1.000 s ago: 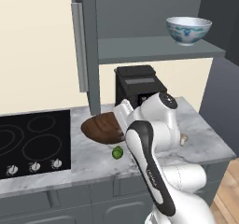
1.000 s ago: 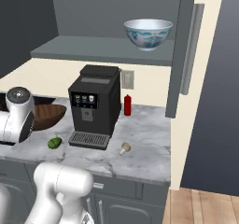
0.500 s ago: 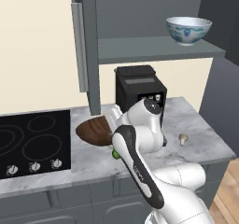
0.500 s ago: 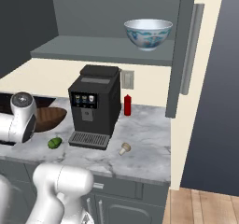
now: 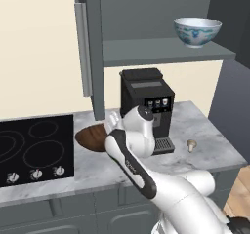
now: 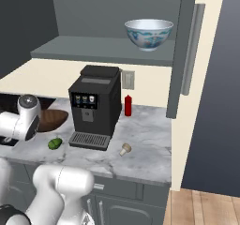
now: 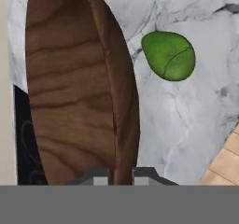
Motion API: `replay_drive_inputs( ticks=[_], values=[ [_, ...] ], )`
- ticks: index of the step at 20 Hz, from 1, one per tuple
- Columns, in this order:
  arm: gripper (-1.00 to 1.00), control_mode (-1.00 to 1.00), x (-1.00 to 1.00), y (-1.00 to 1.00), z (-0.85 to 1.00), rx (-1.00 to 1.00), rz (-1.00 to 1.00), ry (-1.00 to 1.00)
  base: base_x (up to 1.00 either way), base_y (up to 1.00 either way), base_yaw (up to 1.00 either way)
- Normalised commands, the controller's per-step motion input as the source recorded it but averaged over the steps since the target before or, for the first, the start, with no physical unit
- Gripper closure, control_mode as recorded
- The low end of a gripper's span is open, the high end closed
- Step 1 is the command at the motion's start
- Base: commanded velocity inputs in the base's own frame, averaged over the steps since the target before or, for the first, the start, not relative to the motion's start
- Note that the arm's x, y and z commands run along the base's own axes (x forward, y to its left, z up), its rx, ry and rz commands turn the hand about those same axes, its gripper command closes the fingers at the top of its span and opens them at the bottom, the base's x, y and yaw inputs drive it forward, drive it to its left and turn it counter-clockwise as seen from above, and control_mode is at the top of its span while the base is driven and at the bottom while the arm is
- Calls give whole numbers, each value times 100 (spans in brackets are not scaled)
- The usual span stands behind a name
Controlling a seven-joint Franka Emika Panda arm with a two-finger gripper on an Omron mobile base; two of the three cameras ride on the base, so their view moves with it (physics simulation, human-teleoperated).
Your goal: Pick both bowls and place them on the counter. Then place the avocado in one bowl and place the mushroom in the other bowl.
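Wooden bowl (image 7: 70, 92) sits on the counter (image 5: 210, 145) by the cooktop (image 5: 34, 147), its rim pinched between the clenched fingers (image 7: 95, 175). Avocado (image 7: 169, 55) lies just beside it; mushroom (image 6: 125, 149) well apart, white bowl (image 5: 197, 31) on the shelf (image 5: 161, 50).

- You had a wooden bowl (image 7: 74, 92) of dark brown wood, its grain in darker wavy bands, the finish smooth and matt.
- Your tabletop (image 5: 97, 165) was white marble with grey veins, polished-looking.
- The avocado (image 7: 169, 55) looked smooth and bright green, with a faint crease.
- The white bowl (image 6: 148, 33) looked like glazed ceramic, blue-patterned.
- The coffee machine (image 6: 93, 104) looked matt black, plastic-like.
- The cooktop (image 5: 34, 147) was glossy black glass.
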Motion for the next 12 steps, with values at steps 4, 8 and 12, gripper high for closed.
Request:
replay_drive_inputs(
  ticks=[4, 8, 12],
  values=[
    [100, -100, 52, 22, -22, 0, -4, 4, 0, 0, 0],
    [100, -100, 41, 14, -24, 0, -4, 3, 0, 0, 0],
    [100, -100, 45, 13, -23, 0, -5, 4, 0, 0, 0]
  ],
)
